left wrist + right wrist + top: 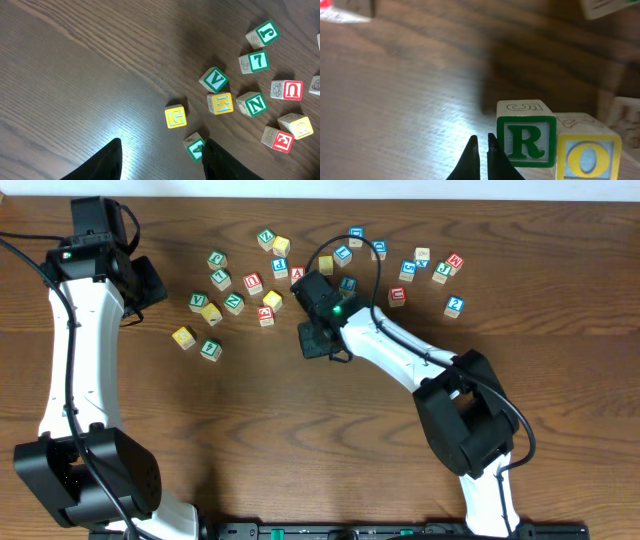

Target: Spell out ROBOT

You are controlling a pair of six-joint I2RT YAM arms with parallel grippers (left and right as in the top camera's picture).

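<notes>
While the right claw point(483, 150) is pinched together just beside the R cube point(526, 141), the left claw point(162, 162) stands apart, empty.

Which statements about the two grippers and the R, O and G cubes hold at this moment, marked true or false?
1. The right gripper is shut with nothing between its fingers. True.
2. The R cube stands alone, far from any other cube. False: the O cube sits right beside it.
3. The left gripper holds the yellow G cube. False: its jaws are open and empty, and the G cube lies ahead of them, untouched.
4. The R cube has a green letter in a green frame. True.
</notes>
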